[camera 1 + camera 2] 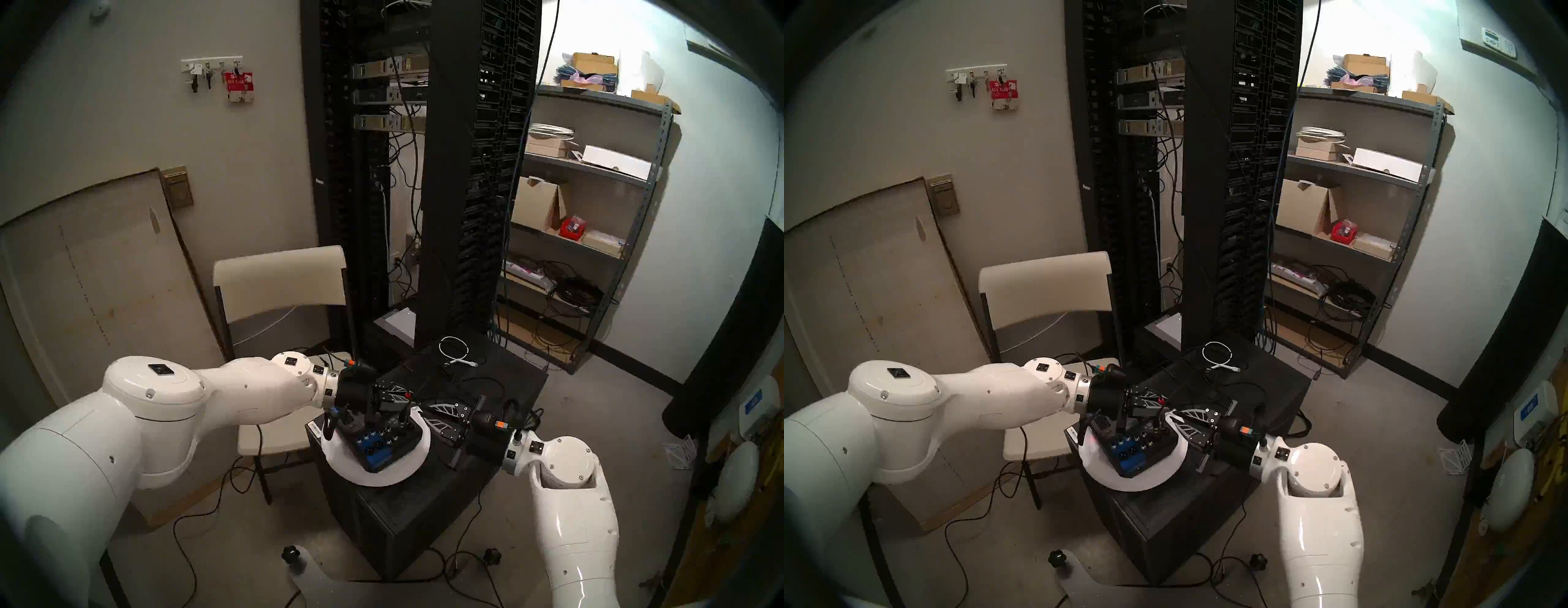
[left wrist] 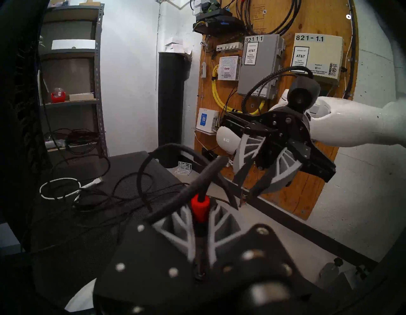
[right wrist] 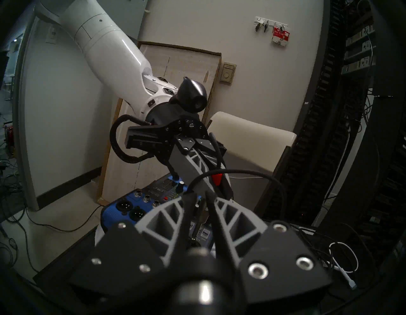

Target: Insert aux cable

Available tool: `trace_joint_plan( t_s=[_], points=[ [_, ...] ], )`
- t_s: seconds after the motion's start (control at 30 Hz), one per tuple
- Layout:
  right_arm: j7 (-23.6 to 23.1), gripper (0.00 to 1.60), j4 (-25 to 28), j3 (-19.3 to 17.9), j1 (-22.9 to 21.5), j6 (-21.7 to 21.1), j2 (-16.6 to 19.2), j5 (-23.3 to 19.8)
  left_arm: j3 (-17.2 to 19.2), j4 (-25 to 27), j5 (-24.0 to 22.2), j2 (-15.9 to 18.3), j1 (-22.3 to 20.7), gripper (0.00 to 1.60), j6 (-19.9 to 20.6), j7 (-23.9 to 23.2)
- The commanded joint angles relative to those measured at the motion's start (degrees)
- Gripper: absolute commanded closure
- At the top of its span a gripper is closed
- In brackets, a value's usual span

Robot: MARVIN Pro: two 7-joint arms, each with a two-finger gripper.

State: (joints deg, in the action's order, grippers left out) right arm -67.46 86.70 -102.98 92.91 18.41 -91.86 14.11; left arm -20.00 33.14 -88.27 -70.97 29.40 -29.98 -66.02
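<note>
The aux cable's plug, black with a red band (image 2: 200, 207), stands upright between the fingers of my left gripper (image 2: 200, 220), which is shut on it. In the head view the left gripper (image 1: 408, 397) hovers over the far end of a blue and black audio mixer (image 1: 382, 448). The gripper hides the plug's tip, so I cannot tell whether it touches a socket. The black cord loops from the plug to my right gripper (image 3: 197, 194), whose fingers are part open. The right gripper (image 1: 422, 414) sits just to the right of the left one.
The mixer lies on a white round plate (image 1: 373, 477) on top of a black cabinet (image 1: 424, 522). A white coiled cable (image 1: 454, 350) and loose black cables lie on the cabinet's far side. A folding chair (image 1: 280, 276) stands to the left and a tall black rack (image 1: 449, 170) behind.
</note>
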Motion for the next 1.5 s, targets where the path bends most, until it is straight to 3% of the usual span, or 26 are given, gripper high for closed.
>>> trace_joint_plan(
  t_s=[0.0,0.6,1.47],
  points=[
    [0.0,0.90,0.7,0.1,-0.7,0.0,-0.2,-0.4,0.9,-1.9,-0.9,-1.8,0.1,1.60,0.2,-1.4],
    [0.0,0.91,0.8,-0.1,-0.6,0.0,-0.2,-0.4,1.7,-4.5,-1.5,-3.9,0.8,1.60,0.9,-2.8],
    [-0.1,0.92,0.7,-0.4,-0.6,-0.1,-0.1,-0.4,1.1,-4.9,-0.3,-3.6,0.9,1.60,0.7,-2.5]
  ],
)
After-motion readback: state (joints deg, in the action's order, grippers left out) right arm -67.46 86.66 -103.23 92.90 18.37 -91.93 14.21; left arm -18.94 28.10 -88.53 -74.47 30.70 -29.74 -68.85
